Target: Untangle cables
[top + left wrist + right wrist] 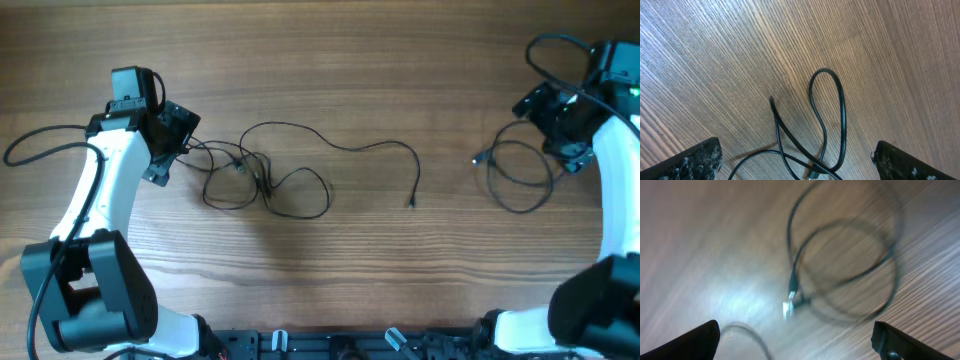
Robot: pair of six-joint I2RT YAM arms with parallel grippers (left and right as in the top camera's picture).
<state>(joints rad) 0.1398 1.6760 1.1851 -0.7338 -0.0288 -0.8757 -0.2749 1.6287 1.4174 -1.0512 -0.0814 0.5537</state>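
A tangle of thin black cables (262,180) lies left of the table's middle, with one long strand running right to a small plug (411,203). A separate coiled black cable (520,175) with a silvery plug (481,158) lies at the right. My left gripper (170,140) is open at the tangle's left end; its wrist view shows cable loops (826,120) on the wood between the open fingers (797,162). My right gripper (553,125) is open above the coil; its blurred wrist view shows the coil (850,265) and silvery plug (789,306).
The wooden table (330,270) carries only the cables. Thicker black wires run from each white arm at the far left (40,140) and top right (555,50). The arm bases (330,345) sit along the front edge.
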